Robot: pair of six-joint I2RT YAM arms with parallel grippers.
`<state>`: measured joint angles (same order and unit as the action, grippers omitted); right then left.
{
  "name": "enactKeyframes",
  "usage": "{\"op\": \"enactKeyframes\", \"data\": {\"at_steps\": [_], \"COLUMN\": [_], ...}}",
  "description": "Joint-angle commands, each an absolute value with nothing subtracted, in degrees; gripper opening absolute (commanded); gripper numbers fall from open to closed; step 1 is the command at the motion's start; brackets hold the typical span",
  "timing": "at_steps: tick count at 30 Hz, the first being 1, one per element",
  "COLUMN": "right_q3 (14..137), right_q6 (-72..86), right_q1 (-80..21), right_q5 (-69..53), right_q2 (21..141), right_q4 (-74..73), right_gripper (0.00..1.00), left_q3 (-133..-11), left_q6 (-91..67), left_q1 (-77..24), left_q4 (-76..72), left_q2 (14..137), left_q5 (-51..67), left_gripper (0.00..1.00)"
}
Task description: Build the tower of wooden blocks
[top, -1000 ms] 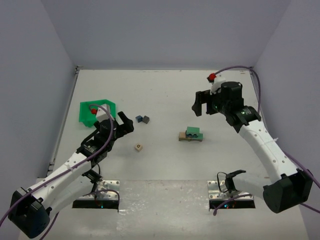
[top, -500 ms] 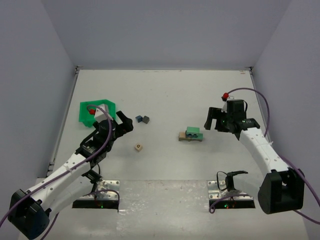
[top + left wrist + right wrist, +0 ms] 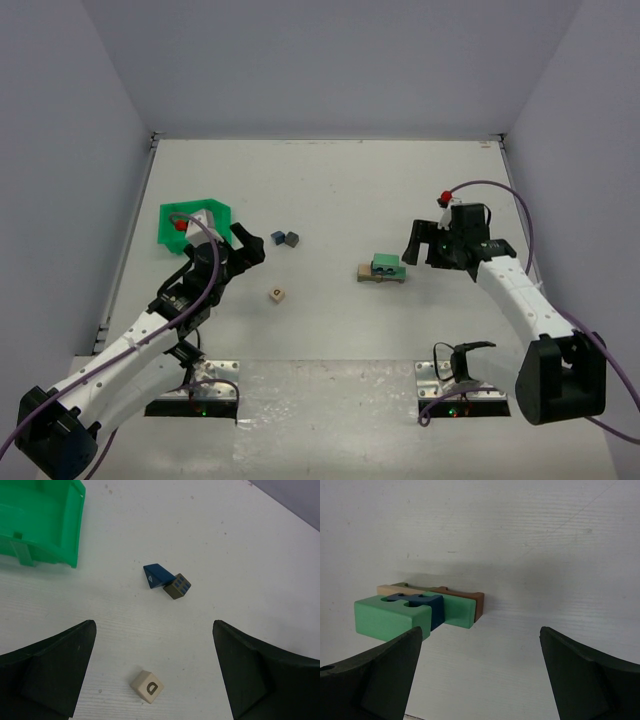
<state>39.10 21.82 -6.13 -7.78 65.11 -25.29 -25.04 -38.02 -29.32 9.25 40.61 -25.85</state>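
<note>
Tabletop (image 3: 330, 190) comes first: pale and wide, it carries everything. Two white arms reach over it from the near edge. The left arm ends at the left pincer (image 3: 249, 246), its jaws spread wide and holding nothing. The right arm ends at the right pincer (image 3: 424, 244), likewise spread and empty.

Next in size is a green bin (image 3: 196, 209), lying just beyond the left pincer.

The wood block tower (image 3: 383, 268) stands near the middle of the tabletop, just to the left of the right pincer and not touching it. In the right wrist view it is low: tan and brown bars at the bottom, a green block above them, and a dark blue piece in between.

Smallest are three loose pieces ahead of the left pincer. A blue wedge (image 3: 156, 576) touches a dark cube (image 3: 177, 586), and a tan cube (image 3: 147, 686) sits nearer and apart.

The step in hand looks like bringing the right pincer down to the tower to grip it. To fetch another block, the left pincer would need to come down over one piece and close on it, and the tan cube looks the easier pick because nothing crowds it.
</note>
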Motion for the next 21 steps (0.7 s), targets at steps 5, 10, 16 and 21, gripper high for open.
{"op": "enactKeyframes", "data": {"at_steps": [5, 10, 16, 21], "right_q3": [39.23, 39.38, 39.37, 39.55], "right_q6": [21.15, 20.83, 20.65, 20.70], "right_q1": [-6.06, -5.98, -6.05, -6.02], "right_q5": [-8.48, -9.05, -9.86, -10.98], "right_q2": [67.13, 67.85, 67.76, 67.93], "right_q4": [-22.94, -22.59, -22.41, -22.41], "right_gripper": [0.99, 0.99, 0.99, 0.99], "left_q3": [-24.61, -24.52, -24.70, -24.65], "left_q6": [-38.23, -38.23, -38.32, -38.27], "left_q1": [-29.53, -29.53, -29.51, -29.49], "left_q4": [7.47, 7.38, 7.29, 7.29], "left_q2": [40.27, 40.26, 40.46, 40.56], "left_q5": [-25.66, -25.58, -25.49, -25.31], "left_gripper": [1.00, 1.00, 1.00, 1.00]}}
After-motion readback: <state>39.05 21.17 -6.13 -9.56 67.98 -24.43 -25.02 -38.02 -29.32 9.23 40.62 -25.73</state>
